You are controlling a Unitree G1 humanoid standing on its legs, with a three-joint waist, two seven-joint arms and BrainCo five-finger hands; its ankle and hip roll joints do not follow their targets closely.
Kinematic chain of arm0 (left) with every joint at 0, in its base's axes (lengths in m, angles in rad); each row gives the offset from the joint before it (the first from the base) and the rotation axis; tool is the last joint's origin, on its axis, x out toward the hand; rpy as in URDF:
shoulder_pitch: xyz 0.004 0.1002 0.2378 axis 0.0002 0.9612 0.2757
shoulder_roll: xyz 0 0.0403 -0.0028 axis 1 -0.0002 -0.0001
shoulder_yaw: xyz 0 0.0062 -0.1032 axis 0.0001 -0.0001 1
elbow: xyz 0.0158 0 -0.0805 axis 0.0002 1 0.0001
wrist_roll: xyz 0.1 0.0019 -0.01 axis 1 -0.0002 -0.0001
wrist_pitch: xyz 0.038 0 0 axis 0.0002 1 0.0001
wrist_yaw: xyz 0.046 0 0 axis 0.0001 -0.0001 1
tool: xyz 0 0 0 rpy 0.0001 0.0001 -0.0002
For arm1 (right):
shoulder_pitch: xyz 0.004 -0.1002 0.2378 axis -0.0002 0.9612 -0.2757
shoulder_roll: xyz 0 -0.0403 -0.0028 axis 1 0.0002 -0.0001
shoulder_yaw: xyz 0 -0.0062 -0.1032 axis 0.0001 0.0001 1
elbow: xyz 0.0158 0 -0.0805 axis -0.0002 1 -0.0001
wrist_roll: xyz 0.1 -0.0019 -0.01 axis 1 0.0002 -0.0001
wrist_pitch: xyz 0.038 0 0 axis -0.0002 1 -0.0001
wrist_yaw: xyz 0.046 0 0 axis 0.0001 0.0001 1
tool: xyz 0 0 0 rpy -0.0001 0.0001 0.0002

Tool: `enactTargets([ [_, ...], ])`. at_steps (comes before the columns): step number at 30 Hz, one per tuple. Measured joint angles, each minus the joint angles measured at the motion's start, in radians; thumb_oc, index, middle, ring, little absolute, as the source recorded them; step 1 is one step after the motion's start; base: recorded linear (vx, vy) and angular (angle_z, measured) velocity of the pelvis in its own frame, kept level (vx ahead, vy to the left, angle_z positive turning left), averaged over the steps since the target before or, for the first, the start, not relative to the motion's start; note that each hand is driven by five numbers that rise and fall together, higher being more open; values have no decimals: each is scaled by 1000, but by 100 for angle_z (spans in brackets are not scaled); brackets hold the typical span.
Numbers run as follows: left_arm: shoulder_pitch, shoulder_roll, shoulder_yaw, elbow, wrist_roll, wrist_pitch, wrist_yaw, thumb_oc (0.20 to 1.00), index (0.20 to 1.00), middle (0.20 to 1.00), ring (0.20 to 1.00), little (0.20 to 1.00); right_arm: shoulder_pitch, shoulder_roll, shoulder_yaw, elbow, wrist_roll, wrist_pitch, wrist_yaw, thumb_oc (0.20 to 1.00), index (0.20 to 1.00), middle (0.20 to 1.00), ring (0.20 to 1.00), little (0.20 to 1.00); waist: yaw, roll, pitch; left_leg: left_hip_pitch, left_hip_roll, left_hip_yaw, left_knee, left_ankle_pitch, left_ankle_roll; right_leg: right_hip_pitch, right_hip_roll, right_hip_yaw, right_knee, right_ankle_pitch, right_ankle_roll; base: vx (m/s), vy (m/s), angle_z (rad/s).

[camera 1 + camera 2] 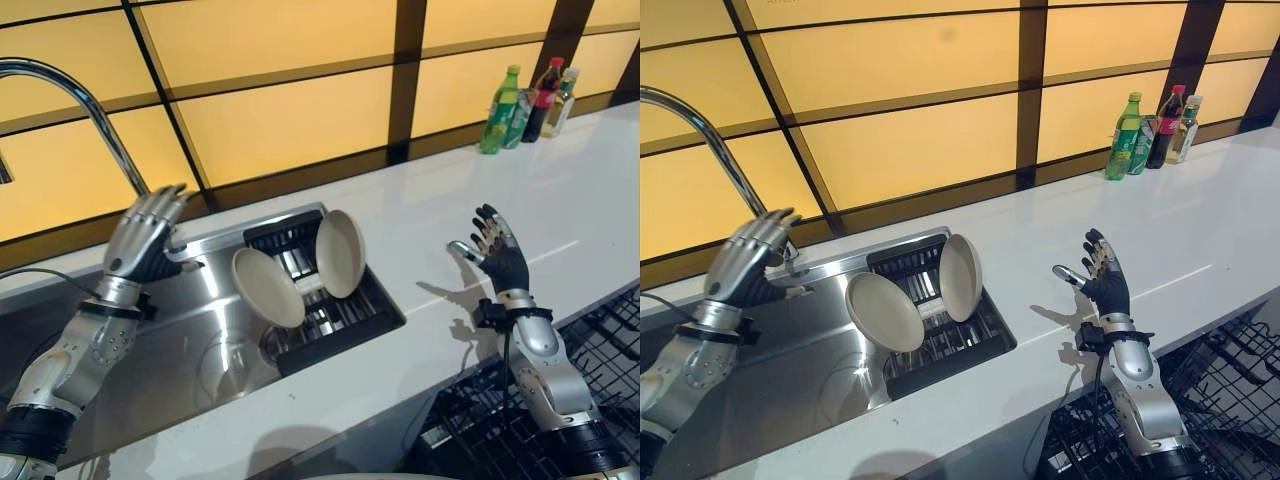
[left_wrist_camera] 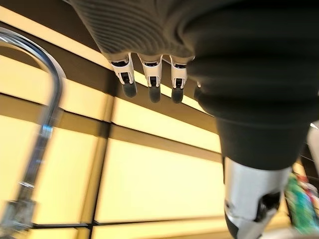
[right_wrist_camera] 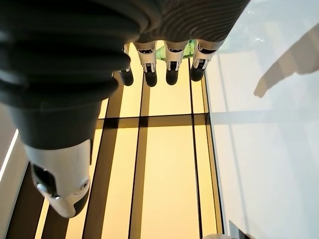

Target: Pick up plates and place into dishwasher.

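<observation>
Two beige plates (image 1: 268, 287) (image 1: 340, 253) tilted on edge in sink rack (image 1: 345, 322). Left hand (image 1: 145, 237) and right hand (image 1: 497, 250) raised, fingers relaxed, holding nothing.

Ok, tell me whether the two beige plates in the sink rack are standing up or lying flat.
Standing on edge: both round beige plates lean tilted in the black wire rack, faces showing.

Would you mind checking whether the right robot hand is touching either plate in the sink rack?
Apart. The left eye view shows the right robot hand open above the countertop, bare counter separating it from both plates.
</observation>
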Motion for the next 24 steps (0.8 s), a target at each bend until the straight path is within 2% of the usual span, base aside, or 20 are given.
enactTargets([
  [4, -1, 27, -47, 1, 44, -29, -23, 1000, 1000, 1000, 1000, 1000, 16, -18, 0, 1, 1, 3, 1, 1000, 1000, 1000, 1000, 1000, -2, 4, 3, 1, 0, 14, 0, 0, 0, -3, 0, 6, 0, 2, -1, 54, 31, -5],
  [7, -5, 68, -87, 6, 59, -39, -44, 1000, 1000, 1000, 1000, 1000, 15, -33, 1, 2, 1, 3, 1, 1000, 1000, 1000, 1000, 1000, -21, 12, 12, 1, 0, 17, 0, 0, 0, -5, 0, 12, 0, 2, 3, 31, 35, -2],
  [12, -21, 103, -102, 19, 88, -47, -67, 1000, 1000, 1000, 1000, 1000, 16, -33, 0, 7, 2, 3, 2, 1000, 1000, 1000, 1000, 1000, -24, 27, 29, -1, -1, 35, 0, 0, 0, -17, 0, 26, 0, 6, 6, 34, 28, -11],
  [24, -27, 104, -102, 23, 215, -48, -99, 1000, 1000, 1000, 1000, 1000, 16, -40, 0, 7, 22, 4, 19, 1000, 1000, 1000, 1000, 1000, -47, 30, 44, 1, -1, 41, 0, 0, 0, -18, 0, 31, 0, 8, 7, 26, 15, -1],
])
